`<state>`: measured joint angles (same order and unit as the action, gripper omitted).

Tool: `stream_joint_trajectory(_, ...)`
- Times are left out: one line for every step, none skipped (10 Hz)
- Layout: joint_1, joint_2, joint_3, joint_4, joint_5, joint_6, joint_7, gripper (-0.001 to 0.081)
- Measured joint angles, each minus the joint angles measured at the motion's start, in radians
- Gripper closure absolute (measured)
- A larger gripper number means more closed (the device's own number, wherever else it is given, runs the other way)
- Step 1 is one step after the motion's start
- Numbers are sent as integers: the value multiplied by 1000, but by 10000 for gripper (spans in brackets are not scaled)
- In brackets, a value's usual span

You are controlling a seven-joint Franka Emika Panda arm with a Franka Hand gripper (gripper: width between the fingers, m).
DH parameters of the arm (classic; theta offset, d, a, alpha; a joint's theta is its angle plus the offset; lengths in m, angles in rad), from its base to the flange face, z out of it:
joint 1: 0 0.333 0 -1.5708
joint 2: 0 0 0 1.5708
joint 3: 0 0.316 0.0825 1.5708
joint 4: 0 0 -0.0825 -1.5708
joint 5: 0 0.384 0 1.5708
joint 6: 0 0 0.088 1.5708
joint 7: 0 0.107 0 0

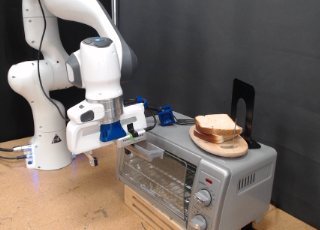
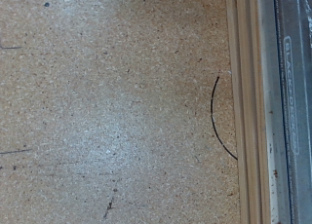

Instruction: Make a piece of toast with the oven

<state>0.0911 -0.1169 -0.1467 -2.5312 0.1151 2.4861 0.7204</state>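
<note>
The silver toaster oven (image 1: 190,170) stands at the exterior view's lower right with its glass door partly open and two round knobs on its front. Slices of pale bread, the toast (image 1: 217,125), are stacked on a round wooden plate (image 1: 224,147) on the oven's top. My gripper (image 1: 137,136) hangs at the oven's upper left corner, to the left of the plate and apart from the bread. No bread shows between its fingers. The wrist view looks down on the speckled table (image 2: 107,107), with an edge of the oven (image 2: 292,107) along one side. My fingers do not show there.
The oven rests on a light wooden base (image 1: 150,212), whose edge also shows in the wrist view (image 2: 246,107). A black upright bracket (image 1: 243,100) stands behind the plate. A thin black curved line (image 2: 216,117) lies on the table. Cables run by the arm's base (image 1: 15,150).
</note>
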Motion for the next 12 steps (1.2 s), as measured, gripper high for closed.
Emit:
stream_joint_trajectory(0,0,-6,-1,3,0,-15,-3)
stream_joint_trajectory(0,-1,-11,-3,3,0,-25,-3)
stream_joint_trajectory(-1,-2,-15,-6,-1,3,-30,-3)
stream_joint_trajectory(-4,-4,-17,-12,-14,15,-30,-3)
stream_joint_trajectory(-6,-5,-21,-21,-30,40,-30,-3)
stream_joint_trajectory(-10,-6,-25,-31,-38,64,-30,-3)
stream_joint_trajectory(-10,-8,-26,-39,-40,82,-27,-3)
stream_joint_trajectory(-10,-9,-24,-45,-41,96,-16,-3)
stream_joint_trajectory(-9,-10,-19,-47,-44,103,8,-3)
stream_joint_trajectory(-7,-12,-6,-46,-44,101,37,-3)
stream_joint_trajectory(1,-16,11,-43,-39,92,60,-3)
stream_joint_trajectory(9,-20,27,-38,-38,74,83,-3)
